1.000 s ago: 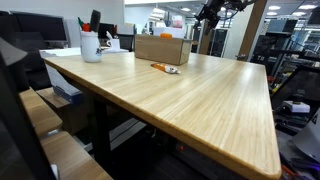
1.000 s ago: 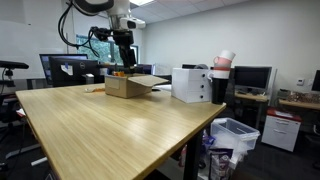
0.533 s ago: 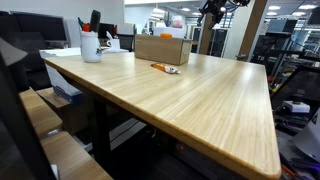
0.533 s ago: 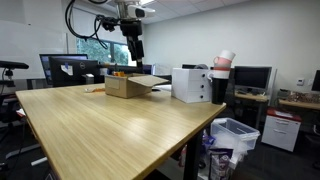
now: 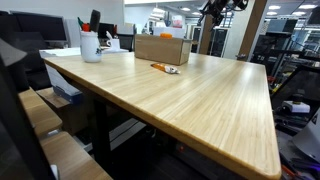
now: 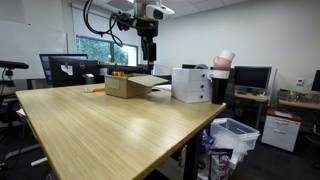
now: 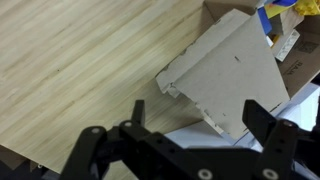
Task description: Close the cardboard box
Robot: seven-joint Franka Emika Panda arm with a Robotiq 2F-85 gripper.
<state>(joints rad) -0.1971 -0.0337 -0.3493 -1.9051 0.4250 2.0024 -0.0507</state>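
Your gripper (image 6: 149,57) hangs above the cardboard box (image 6: 124,86), just past its open side, jaws spread wide and holding nothing. It is probably placed there, clear of the cardboard, so you can come down outside the splayed flap (image 7: 235,70) and fold it back over the opening. The box sits at the far end of the table (image 5: 200,110), apart from the white cup of pens (image 5: 91,46). It rests flat, mouth upward. Its long axis appears to run along the table's far edge, and the flap points outward, nearly level, toward the white case (image 6: 190,84).
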